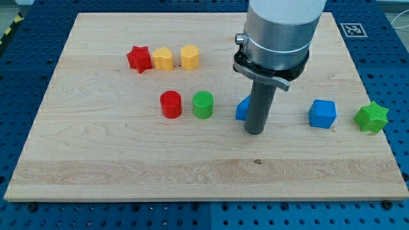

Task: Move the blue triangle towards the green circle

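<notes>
The blue triangle (242,109) lies near the board's middle, partly hidden behind my rod. The green circle (203,104) stands a short way to its left, with a gap between them. My tip (255,131) rests on the board just right of and slightly below the blue triangle, touching or nearly touching its right side. The rod hangs from the large grey arm at the view's top.
A red circle (170,104) stands just left of the green circle. A red star (139,59), a yellow block (163,58) and a yellow hexagon (190,57) line up at upper left. A blue cube (322,114) and a green star (372,117) sit at right.
</notes>
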You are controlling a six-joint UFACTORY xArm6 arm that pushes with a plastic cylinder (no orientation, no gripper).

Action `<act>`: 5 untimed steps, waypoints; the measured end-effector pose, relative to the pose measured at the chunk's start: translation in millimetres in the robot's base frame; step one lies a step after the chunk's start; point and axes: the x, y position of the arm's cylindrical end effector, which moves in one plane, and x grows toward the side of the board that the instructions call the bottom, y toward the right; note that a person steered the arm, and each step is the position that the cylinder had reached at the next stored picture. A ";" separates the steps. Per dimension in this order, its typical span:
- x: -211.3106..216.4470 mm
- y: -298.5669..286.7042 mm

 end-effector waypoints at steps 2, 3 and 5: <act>-17.0 -1.8; -16.7 5.9; -16.7 45.7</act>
